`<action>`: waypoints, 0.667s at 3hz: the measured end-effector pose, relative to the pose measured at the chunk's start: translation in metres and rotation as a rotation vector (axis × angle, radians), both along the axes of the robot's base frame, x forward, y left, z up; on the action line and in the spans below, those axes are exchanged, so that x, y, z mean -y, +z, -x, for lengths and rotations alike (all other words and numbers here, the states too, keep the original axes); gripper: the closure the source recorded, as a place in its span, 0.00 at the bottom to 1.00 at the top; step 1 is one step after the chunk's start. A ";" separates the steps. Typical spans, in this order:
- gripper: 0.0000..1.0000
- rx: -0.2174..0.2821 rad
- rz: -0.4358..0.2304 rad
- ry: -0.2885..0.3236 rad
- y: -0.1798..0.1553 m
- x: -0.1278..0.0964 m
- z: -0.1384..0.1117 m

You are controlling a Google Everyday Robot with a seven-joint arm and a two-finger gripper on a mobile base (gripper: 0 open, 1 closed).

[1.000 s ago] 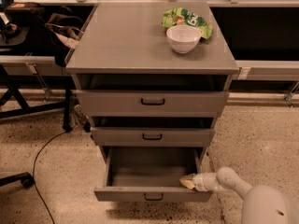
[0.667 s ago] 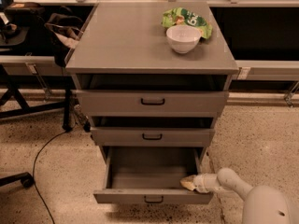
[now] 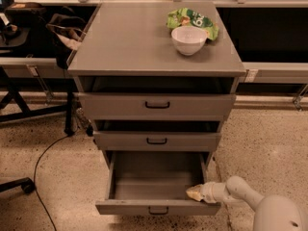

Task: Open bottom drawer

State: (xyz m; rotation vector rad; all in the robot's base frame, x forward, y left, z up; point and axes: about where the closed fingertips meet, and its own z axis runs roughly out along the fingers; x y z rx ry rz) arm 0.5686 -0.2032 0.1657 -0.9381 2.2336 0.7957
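Observation:
The bottom drawer point(image 3: 156, 207) of the grey cabinet stands pulled far out, its plain grey inside showing and its small black bar handle point(image 3: 158, 211) at the front. My gripper point(image 3: 194, 193) reaches in from the lower right and sits inside the drawer's front right corner, just behind the front panel. The white arm point(image 3: 240, 194) runs off to the lower right.
The middle drawer point(image 3: 157, 141) and the top drawer point(image 3: 157, 106) each stand slightly out. A white bowl point(image 3: 189, 40) and a green snack bag point(image 3: 192, 19) sit on the cabinet top point(image 3: 125, 42). A cable point(image 3: 45, 158) and chair legs point(image 3: 17, 184) lie on the floor at left.

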 end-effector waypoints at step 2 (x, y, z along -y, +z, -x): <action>1.00 -0.018 -0.018 0.075 -0.011 -0.013 0.021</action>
